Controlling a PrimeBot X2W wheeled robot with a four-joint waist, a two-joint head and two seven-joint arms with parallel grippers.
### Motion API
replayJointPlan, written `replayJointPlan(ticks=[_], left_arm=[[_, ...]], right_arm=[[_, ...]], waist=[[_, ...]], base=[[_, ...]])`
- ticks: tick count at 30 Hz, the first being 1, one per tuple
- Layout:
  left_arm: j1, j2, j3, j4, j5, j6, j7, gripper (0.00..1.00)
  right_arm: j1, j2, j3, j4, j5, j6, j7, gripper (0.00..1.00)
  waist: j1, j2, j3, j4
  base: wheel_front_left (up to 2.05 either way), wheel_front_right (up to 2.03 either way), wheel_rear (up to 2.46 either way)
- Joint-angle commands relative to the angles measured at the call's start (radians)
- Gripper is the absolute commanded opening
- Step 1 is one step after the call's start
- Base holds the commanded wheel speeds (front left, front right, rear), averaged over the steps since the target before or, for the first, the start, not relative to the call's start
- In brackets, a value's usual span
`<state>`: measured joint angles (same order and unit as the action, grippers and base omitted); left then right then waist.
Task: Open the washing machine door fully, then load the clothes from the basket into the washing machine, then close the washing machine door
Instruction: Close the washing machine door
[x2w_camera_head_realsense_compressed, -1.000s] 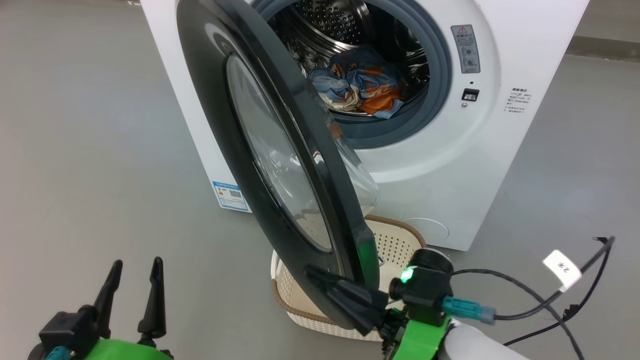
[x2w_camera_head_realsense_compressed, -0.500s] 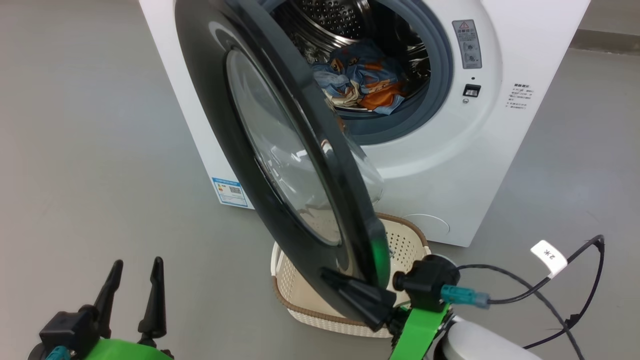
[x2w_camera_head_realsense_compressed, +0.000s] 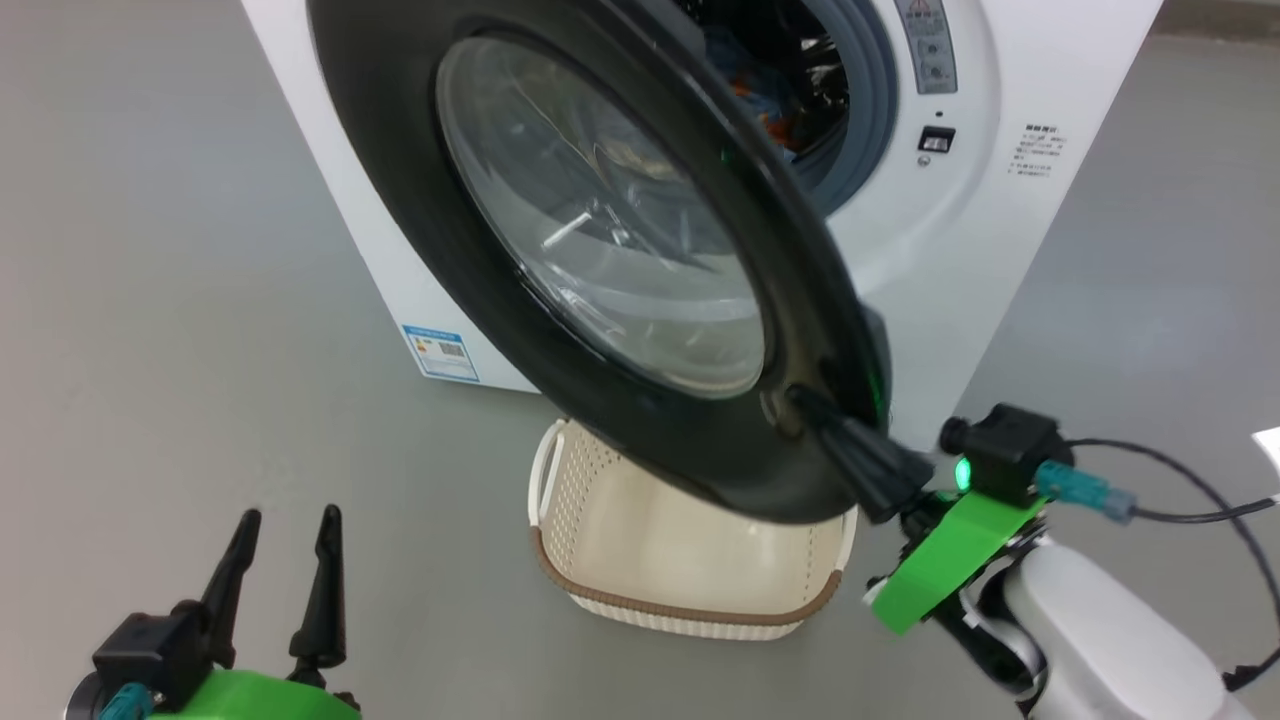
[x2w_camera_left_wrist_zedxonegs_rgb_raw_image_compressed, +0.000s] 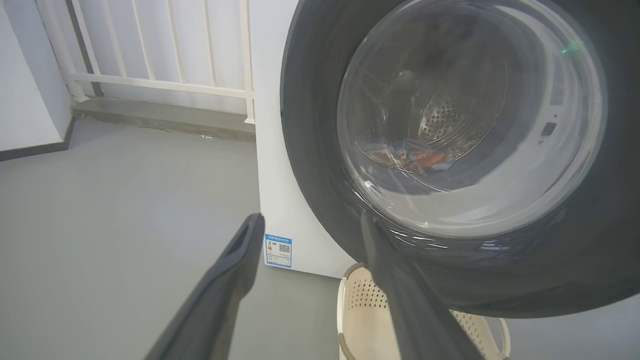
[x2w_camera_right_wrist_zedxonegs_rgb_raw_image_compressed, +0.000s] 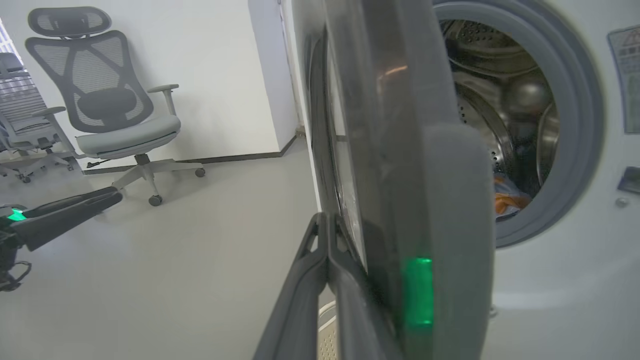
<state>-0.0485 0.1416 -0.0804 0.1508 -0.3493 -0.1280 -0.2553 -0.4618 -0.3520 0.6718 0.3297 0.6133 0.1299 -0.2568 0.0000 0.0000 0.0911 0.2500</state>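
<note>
washing machine (x2w_camera_head_realsense_compressed: 980, 280): white front loader on the grey floor (x2w_camera_head_realsense_compressed: 150, 330), with a small blue label (x2w_camera_head_realsense_compressed: 440, 352) low on its front.
door (x2w_camera_head_realsense_compressed: 600, 220): round, glossy black, with a clear domed window. it stands partly open, its left edge at the machine and its right edge swung out toward the camera in the head view. the gap on that side shows the grey rubber ring (x2w_camera_head_realsense_compressed: 860, 120).
drum (x2w_camera_right_wrist_zedxonegs_rgb_raw_image_compressed: 500, 75): perforated steel, seen through the gap and also through the door glass in the left wrist view.
in the drum: clothes (x2w_camera_right_wrist_zedxonegs_rgb_raw_image_compressed: 505, 197), light blue with orange parts, lying in a heap low in the drum.
basket (x2w_camera_head_realsense_compressed: 690, 612): cream, perforated, with a brown rim, on the floor just in front of the machine. in the head view the door's lower edge hangs over its far side.
in the basket: where the door does not cover it, the inside shows bare cream walls and bottom.
right gripper (x2w_camera_head_realsense_compressed: 805, 400): fingers pressed together with nothing held, tips laid against the door's outer face at the lower right of the black rim, close to the free edge.
left gripper (x2w_camera_head_realsense_compressed: 288, 515): fingers spread wide with nothing between them, low at the left over the floor, well apart from the machine and the basket.
</note>
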Motion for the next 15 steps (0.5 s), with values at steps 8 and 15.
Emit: replayJointPlan(ticks=[8,15], left_arm=[[-0.096,0.038,0.018,-0.046,-0.006,-0.003,-0.006,1.0],[-0.145,0.054,0.002,-0.058,-0.019,-0.003,-0.006,1.0]], right_arm=[[-0.08,0.006,-0.141,0.012,-0.027,0.001,-0.005,0.0],[-0.22,-0.006,-0.149,0.078,-0.016,0.001,-0.005,0.0]], waist=[[0.0,0.0,0.122,-0.043],[0.0,0.0,0.209,-0.064]], base=[[0.0,0.0,0.0],[0.0,0.0,0.0]])
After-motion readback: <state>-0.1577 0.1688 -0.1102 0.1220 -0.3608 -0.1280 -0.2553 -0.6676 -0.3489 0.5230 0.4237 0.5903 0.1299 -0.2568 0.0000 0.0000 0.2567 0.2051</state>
